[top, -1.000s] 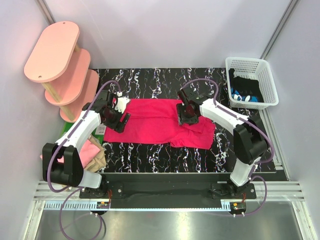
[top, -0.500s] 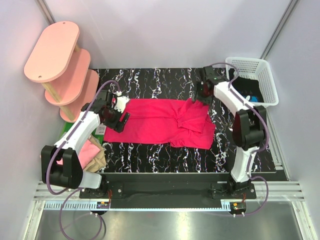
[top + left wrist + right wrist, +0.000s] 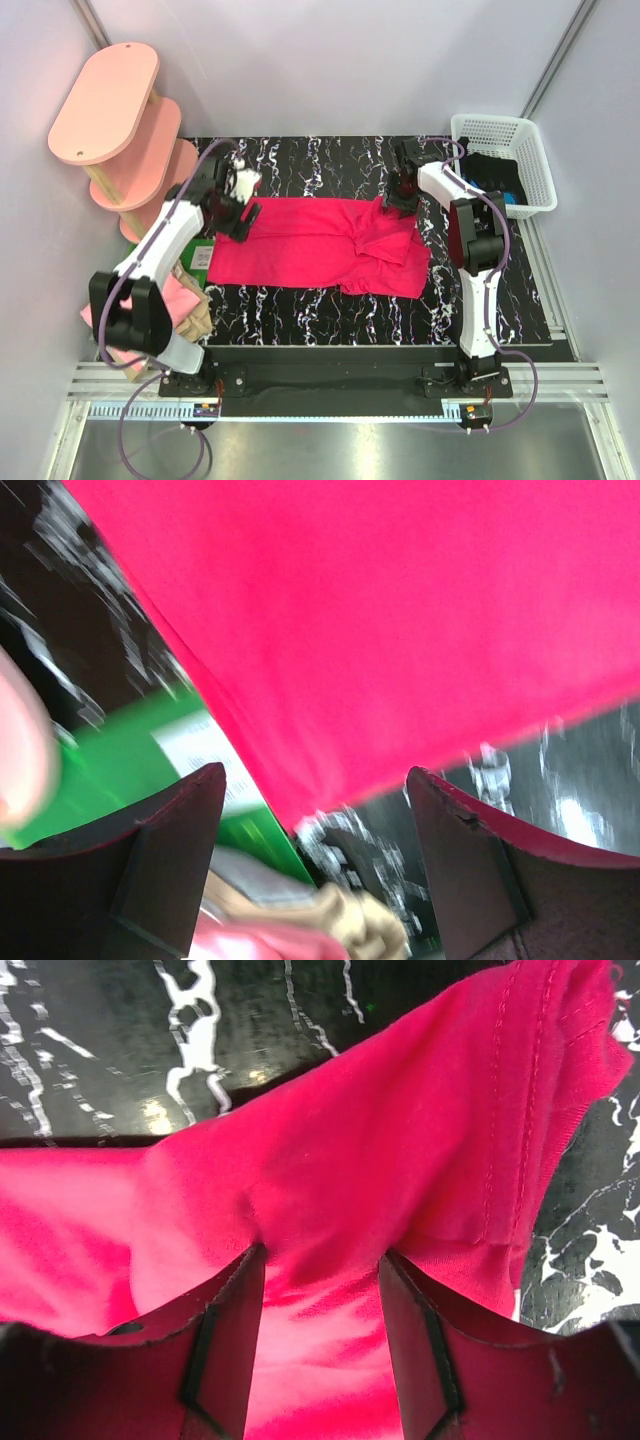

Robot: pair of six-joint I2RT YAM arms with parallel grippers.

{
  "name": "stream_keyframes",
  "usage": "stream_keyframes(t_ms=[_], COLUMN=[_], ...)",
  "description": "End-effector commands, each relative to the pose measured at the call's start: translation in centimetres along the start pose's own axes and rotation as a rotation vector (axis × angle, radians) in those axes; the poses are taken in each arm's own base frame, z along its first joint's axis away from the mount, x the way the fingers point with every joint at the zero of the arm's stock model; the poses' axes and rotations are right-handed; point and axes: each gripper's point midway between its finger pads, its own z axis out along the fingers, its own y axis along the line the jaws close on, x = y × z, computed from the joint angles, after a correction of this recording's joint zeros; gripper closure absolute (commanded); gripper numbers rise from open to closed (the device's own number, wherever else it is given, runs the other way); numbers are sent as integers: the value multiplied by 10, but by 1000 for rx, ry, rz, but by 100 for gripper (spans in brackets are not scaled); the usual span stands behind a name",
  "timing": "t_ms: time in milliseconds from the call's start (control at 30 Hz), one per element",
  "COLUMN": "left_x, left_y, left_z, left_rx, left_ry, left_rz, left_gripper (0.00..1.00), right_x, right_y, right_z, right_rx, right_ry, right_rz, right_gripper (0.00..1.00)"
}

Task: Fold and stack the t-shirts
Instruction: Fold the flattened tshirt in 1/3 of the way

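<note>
A crimson-pink t-shirt (image 3: 310, 245) lies spread on the black marbled table (image 3: 300, 165), its right part rumpled in folds. My right gripper (image 3: 400, 192) is at the shirt's far right corner. In the right wrist view its fingers (image 3: 225, 1350) stand apart with their tips pressed into the crimson cloth (image 3: 330, 1160), and a ridge of cloth lies between them. My left gripper (image 3: 237, 207) hovers open over the shirt's far left corner, holding nothing (image 3: 315, 780). A light pink shirt (image 3: 178, 300) and a tan one (image 3: 203, 318) lie piled off the table's left edge.
Pink oval shelves (image 3: 125, 130) stand at the back left. A white basket (image 3: 503, 160) with dark and blue items sits at the back right. A green flat item (image 3: 115, 765) lies by the shirt's left edge, near the pile.
My right gripper went from the shirt's middle to its far right corner, and the cloth there was drawn out. My left gripper moved toward the far left corner.
</note>
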Motion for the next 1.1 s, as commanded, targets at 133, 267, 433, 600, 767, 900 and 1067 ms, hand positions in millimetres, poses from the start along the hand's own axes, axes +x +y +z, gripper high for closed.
stream_keyframes(t_ms=[133,267,433,600,767,900,1067], left_x=[-109,-115,-78,-50,-38,-33,-26], left_y=[58,66,56,45,52,66,86], left_z=[70,104,124,118,134,152,159], left_rx=[-91,-83,-38,15,5,-13,-41], left_ry=[-40,24,124,128,167,192,204], left_rz=[-33,-37,-49,-73,-92,-144,-160], left_gripper=[22,23,23,23,23,23,24], right_x=[3,7,4,0,-4,-6,-9], right_y=[-15,-17,-24,-26,-21,-26,-57], right_z=[6,6,2,-1,-4,-4,9], right_rx=[51,59,94,104,90,116,214], right_ry=[5,17,1,-5,-11,-16,14], right_rz=[26,28,18,13,21,17,44], right_gripper=[44,44,45,45,46,46,48])
